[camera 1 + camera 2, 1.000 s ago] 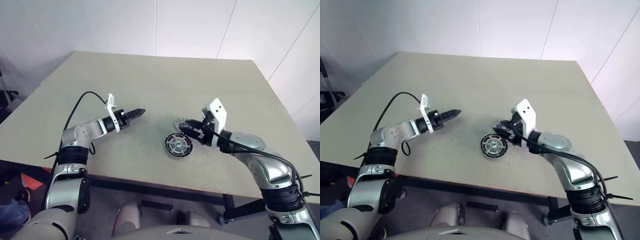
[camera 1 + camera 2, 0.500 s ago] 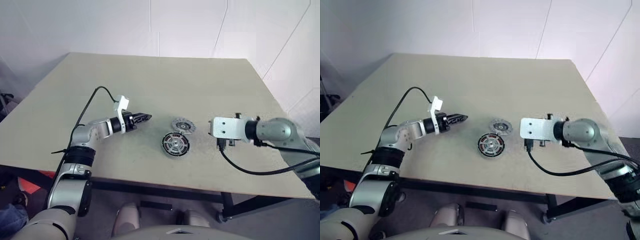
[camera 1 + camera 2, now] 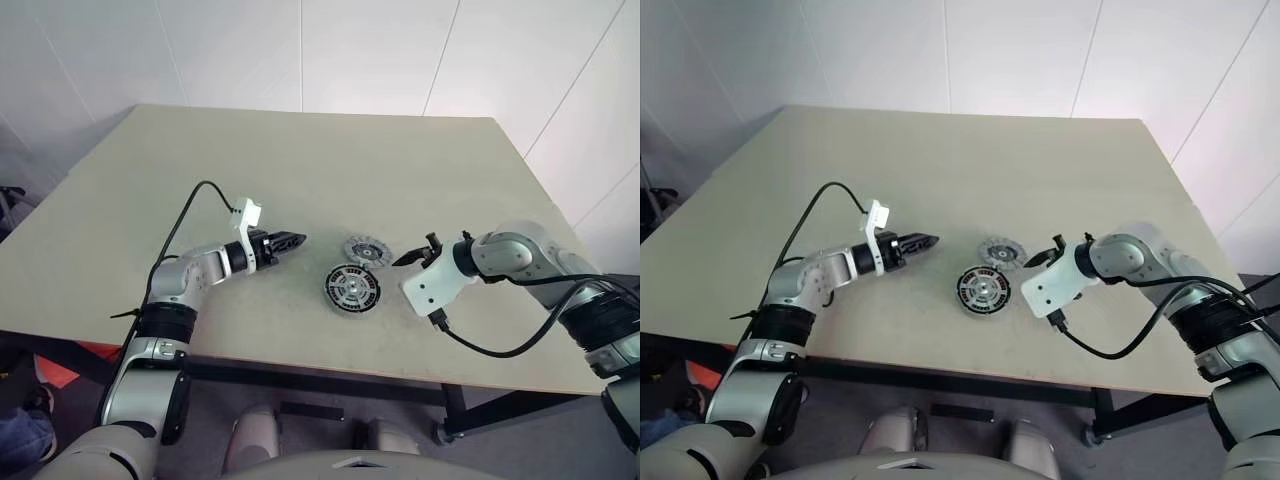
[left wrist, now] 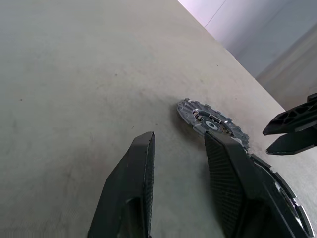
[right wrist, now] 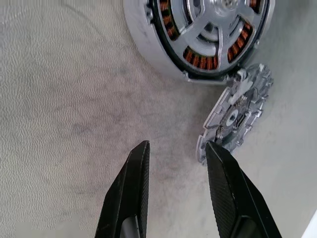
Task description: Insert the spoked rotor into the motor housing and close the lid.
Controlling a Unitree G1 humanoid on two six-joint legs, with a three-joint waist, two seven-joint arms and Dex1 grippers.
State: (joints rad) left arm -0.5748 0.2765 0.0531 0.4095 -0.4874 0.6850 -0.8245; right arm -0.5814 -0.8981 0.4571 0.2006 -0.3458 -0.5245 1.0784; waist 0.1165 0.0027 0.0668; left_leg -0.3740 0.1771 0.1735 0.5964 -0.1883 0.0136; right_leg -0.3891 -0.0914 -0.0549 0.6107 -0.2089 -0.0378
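A pale beige desk (image 3: 330, 150) with a matte, faintly speckled top stands against a white panelled wall (image 3: 300, 50), whose thin seams run up from behind the desk's far edge. Below the desk's near edge, a dark frame rail (image 3: 300, 385) runs along its underside, and a dark leg (image 3: 455, 405) drops from it toward the floor. Left of the desk, low down, something orange-red (image 3: 50, 368) lies on the floor.
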